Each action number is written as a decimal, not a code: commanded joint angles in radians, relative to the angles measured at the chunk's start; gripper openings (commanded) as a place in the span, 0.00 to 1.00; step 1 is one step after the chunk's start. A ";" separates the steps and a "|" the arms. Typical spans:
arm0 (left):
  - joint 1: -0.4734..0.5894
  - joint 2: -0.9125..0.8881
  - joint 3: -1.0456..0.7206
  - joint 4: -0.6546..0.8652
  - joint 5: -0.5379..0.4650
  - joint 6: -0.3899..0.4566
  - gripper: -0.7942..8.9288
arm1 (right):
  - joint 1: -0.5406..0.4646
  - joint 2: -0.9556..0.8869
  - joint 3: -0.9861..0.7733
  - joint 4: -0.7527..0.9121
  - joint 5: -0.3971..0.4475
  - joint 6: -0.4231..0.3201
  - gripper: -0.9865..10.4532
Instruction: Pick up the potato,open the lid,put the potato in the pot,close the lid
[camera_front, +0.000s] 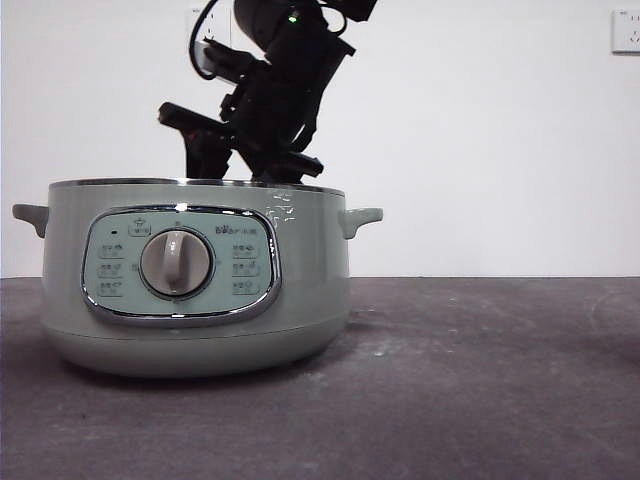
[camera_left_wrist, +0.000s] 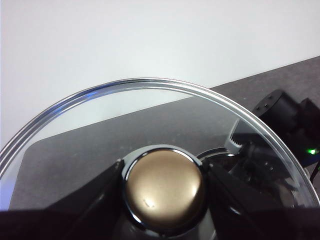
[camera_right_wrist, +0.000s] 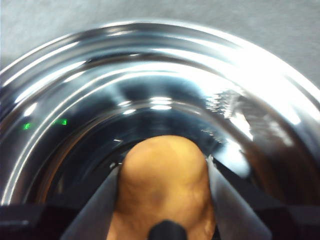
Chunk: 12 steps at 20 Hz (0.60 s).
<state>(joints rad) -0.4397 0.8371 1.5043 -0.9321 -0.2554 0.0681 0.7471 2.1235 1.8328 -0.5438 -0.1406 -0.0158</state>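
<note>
While over pot (camera_front: 200, 290), potato (camera_right_wrist: 162, 185) gripped.

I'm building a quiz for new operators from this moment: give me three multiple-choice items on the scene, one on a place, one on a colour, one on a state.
1. Where is the potato?
A. On the table
B. Between the right gripper's jaws, above the pot's steel interior
C. On the lid

2. What colour is the pot's body?
A. Pale sage green
B. Red
C. Black

3. What state is the lid in?
A. Seated on the pot
B. Lying on the table
C. Held off the pot by the left gripper at its knob

Answers: 1 B, the right wrist view shows it; 2 A, per the front view; 3 C, the pot's rim stands uncovered.
</note>
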 joint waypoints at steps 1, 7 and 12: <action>0.002 -0.015 0.009 0.047 -0.006 0.010 0.07 | 0.015 0.038 0.004 0.000 0.025 -0.031 0.08; 0.002 -0.015 0.009 0.047 -0.005 0.010 0.07 | 0.020 0.042 0.004 -0.034 0.042 -0.045 0.19; 0.002 -0.002 0.009 0.044 -0.005 0.010 0.07 | 0.027 0.038 0.005 -0.063 0.042 -0.018 0.47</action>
<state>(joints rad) -0.4397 0.8459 1.5043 -0.9340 -0.2562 0.0681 0.7681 2.1532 1.8412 -0.6113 -0.1009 -0.0441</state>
